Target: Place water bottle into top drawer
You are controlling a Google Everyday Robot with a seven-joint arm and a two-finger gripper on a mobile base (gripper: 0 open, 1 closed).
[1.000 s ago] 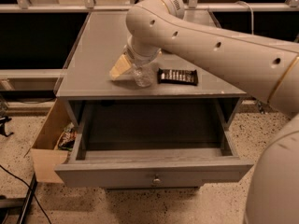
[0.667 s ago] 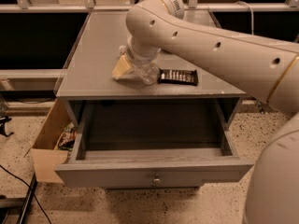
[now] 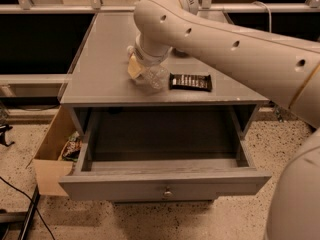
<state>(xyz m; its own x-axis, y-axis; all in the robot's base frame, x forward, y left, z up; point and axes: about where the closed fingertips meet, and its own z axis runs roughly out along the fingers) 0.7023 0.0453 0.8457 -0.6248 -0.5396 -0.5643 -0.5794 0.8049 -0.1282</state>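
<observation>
The water bottle [image 3: 156, 77], small and clear, lies on the grey cabinet top [image 3: 107, 59], just left of the dark candy bar [image 3: 190, 82]. My gripper [image 3: 144, 70] hangs from the big white arm [image 3: 225, 39] and is down right at the bottle, touching or around its left end. A tan part of it shows left of the bottle. The bottle's cap end shows just left of the wrist. The top drawer [image 3: 165, 185] is pulled wide open below the front edge, with nothing in it and its round knob [image 3: 167, 192] at the front.
A tan light-wood box [image 3: 50, 159] with snack packets [image 3: 73, 148] stands against the cabinet's left side. Black cables [image 3: 20, 204] lie on the speckled floor at the lower left. Metal rails and dark shelving run along the back.
The gripper and the bottle have shifted slightly right and away from the front edge. The tan part has drawn closer to the bottle. The drawer and candy bar have not moved.
</observation>
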